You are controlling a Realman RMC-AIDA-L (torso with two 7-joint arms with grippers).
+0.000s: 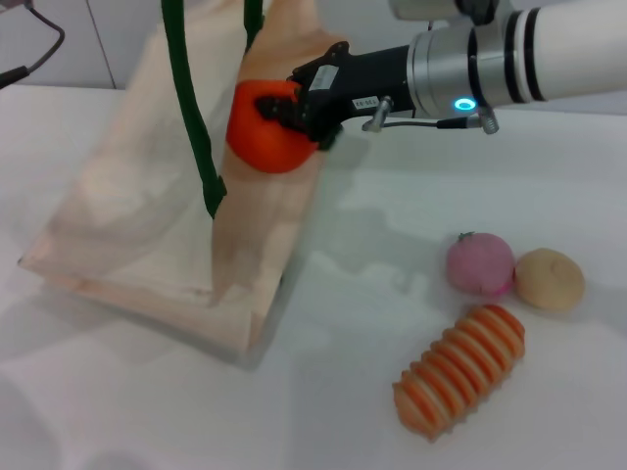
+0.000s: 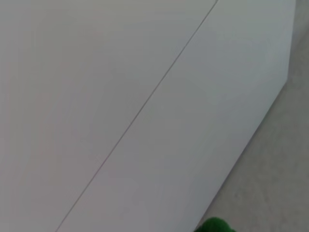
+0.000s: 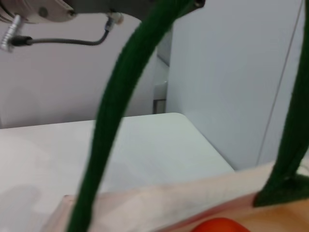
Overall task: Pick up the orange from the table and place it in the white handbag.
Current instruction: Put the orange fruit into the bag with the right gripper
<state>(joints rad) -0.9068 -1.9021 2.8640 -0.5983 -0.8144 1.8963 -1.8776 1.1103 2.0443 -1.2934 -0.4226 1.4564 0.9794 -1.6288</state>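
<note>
**Orange held at the mouth of the bag**

The orange (image 1: pixel 265 132) is off the table (image 1: pixel 392 294), clenched in the black jaws of the right gripper (image 1: pixel 294 113), which reaches in from the right. It hangs against the upper right edge of the white handbag (image 1: pixel 147 225), at the far side of the scene. In the right wrist view only a small red part of the orange (image 3: pixel 219 225) shows, just past the cream rim of the bag (image 3: pixel 159 205).

To do this step well, I think the gripper should carry the fruit further left, until it is fully over the opening, and only then open. The bag's wall is soft and leaning, so pushing it may fold it or close the mouth.

One green handle (image 1: pixel 191 117) hangs down just left of the orange and could catch the fingers; it is better to pass beside it.

The left gripper is nearly closed.

On the near right lie a pink ball (image 1: pixel 480 264), a tan ball (image 1: pixel 550 279) and a striped oblong piece (image 1: pixel 460 377), well apart from the bag and not in the way.
</note>
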